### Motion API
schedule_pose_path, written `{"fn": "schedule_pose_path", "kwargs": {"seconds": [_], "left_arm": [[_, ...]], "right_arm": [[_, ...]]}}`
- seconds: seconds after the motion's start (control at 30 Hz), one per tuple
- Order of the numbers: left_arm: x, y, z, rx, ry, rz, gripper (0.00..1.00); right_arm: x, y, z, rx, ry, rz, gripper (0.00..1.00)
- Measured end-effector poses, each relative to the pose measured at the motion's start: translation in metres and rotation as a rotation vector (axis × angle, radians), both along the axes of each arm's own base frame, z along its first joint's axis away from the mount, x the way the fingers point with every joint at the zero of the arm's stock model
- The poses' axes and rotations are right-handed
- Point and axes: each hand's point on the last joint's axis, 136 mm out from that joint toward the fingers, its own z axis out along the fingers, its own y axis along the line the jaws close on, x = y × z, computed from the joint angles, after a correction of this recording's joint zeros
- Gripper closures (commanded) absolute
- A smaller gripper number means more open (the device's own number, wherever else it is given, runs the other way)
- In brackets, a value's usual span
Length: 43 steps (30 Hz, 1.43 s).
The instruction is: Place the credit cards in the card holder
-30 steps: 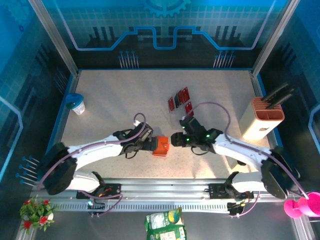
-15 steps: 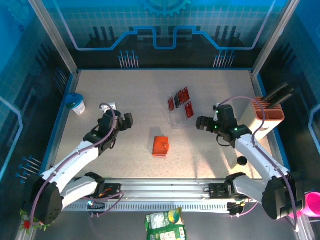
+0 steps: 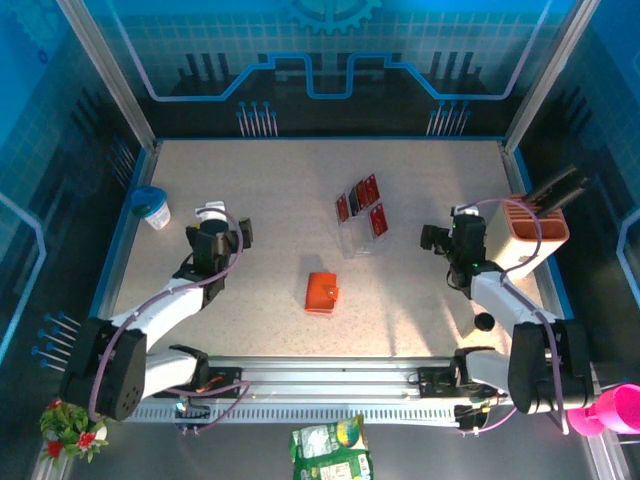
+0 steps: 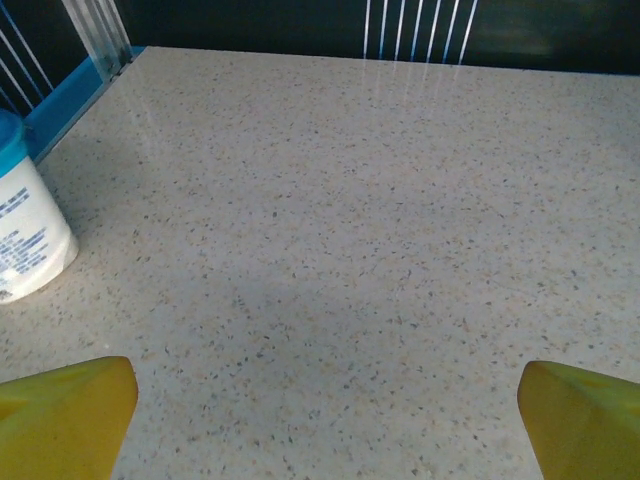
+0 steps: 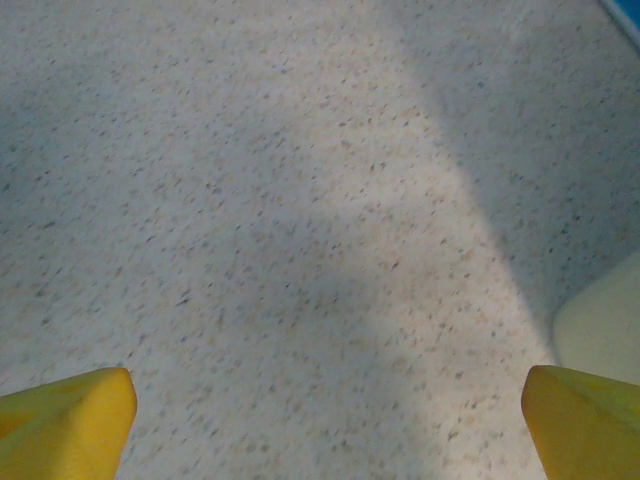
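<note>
Holder (image 3: 322,293) orange-red, small rect; L pincer (image 4: 328,400) & R pincer (image 5: 325,400) spread wide, empty.

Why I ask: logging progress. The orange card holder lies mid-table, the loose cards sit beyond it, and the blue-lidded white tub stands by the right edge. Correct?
Not quite. The top external view shows the white tub by the left edge of the table, not the right. The rest holds: the card holder lies mid-table, with the credit cards beyond it.
</note>
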Motion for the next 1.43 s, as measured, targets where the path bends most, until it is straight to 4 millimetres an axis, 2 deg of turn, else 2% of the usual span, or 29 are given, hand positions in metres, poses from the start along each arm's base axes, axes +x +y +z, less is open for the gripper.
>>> {"fn": "schedule_pose_path", "kwargs": {"seconds": [0.2, 0.37, 0.53, 0.6, 0.77, 1.0, 1.43], "left_arm": [[0.004, 0.012, -0.041, 0.052, 0.038, -0.006, 0.01], [0.022, 0.018, -0.042, 0.031, -0.03, -0.034, 0.01], [0.026, 0.023, -0.055, -0.005, -0.032, -0.064, 0.01], [0.028, 0.022, -0.053, -0.02, -0.042, -0.081, 0.01], [0.03, 0.021, -0.051, -0.041, -0.051, -0.108, 0.01], [0.03, 0.017, -0.051, -0.049, -0.052, -0.127, 0.01], [0.03, 0.016, -0.051, -0.052, -0.052, -0.133, 0.01]], "right_arm": [[0.001, -0.002, -0.02, -0.035, -0.078, 0.035, 0.0], [0.019, 0.002, -0.014, -0.042, -0.178, 0.084, 0.0], [0.032, 0.017, -0.025, -0.054, -0.213, 0.172, 0.0], [0.031, 0.02, -0.029, -0.058, -0.195, 0.193, 0.0], [0.039, 0.029, -0.019, -0.077, -0.225, 0.23, 0.0], [0.039, 0.042, -0.015, -0.123, -0.24, 0.261, 0.0], [0.042, 0.038, -0.013, -0.113, -0.24, 0.277, 0.0]]}}
